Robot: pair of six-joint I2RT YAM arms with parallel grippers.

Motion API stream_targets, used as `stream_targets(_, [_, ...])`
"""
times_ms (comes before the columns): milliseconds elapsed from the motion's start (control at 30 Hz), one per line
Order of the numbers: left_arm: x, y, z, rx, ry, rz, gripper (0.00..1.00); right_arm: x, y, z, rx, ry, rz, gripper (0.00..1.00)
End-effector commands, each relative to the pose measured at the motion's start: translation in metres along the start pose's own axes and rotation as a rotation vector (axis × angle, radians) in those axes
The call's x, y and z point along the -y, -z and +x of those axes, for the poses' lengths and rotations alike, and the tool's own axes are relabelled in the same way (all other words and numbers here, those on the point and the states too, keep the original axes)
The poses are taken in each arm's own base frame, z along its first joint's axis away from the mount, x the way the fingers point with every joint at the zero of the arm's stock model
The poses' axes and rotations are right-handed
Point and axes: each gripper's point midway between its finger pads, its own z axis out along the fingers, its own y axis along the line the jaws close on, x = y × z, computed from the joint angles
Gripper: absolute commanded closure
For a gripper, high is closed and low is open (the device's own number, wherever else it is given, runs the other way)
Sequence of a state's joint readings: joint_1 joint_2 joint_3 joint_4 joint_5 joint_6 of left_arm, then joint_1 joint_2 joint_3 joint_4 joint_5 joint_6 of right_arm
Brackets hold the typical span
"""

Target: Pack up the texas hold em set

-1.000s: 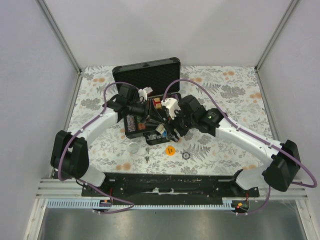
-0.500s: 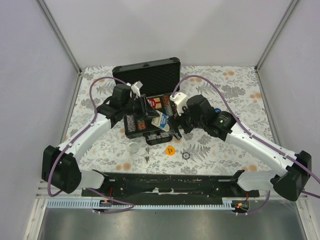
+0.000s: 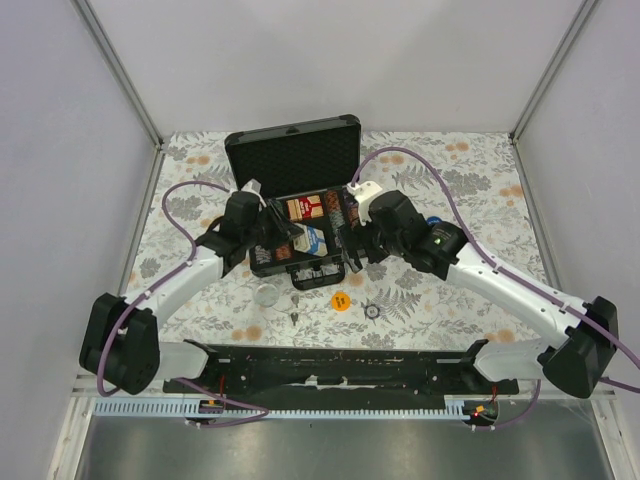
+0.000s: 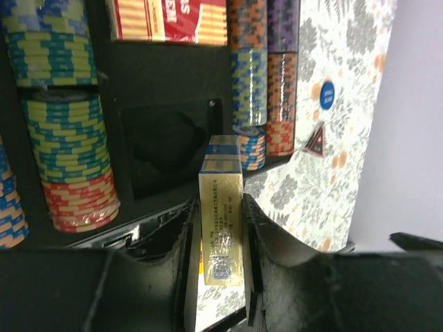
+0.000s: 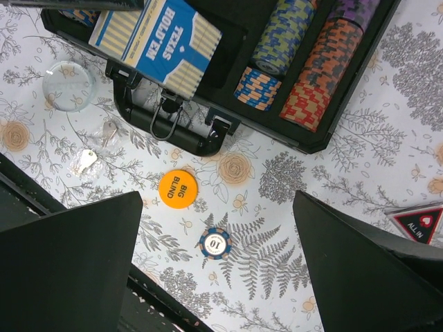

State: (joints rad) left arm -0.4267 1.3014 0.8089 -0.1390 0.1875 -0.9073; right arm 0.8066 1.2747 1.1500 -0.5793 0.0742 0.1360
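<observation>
- Left wrist view: the left gripper (image 4: 221, 207) squeezes the blue card deck (image 4: 221, 242) by its broad faces, over the open case (image 4: 159, 76).
- The right wrist view shows the deck's face — there the right gripper (image 5: 216, 207) gapes wide, holding nothing.

Floral counter (image 3: 480, 190): open black case (image 3: 290, 155), orange button (image 5: 178, 188), loose chip (image 5: 214, 242), clear disc (image 5: 69, 84), keys (image 5: 86, 159), blue button (image 4: 327, 95).
</observation>
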Motion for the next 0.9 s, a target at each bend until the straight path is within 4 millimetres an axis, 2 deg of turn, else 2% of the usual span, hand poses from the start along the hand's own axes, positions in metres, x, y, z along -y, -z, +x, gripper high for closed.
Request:
stream_targets(0, [0.038,-0.001,-0.042,0.177,0.037,0.133,0.98,-0.005,0.001,-0.019,0.042,-0.089,-0.001,0.02])
stream_targets(500, [0.020,-0.021,-0.036,0.165,-0.019,0.098,0.98,-0.004,0.000,-0.009,0.026,-0.101,-0.001,0.02])
stream_targets(867, [0.007,-0.044,-0.018,0.091,-0.005,0.103,0.98,-0.003,0.000,-0.003,0.009,-0.115,0.008,0.02])
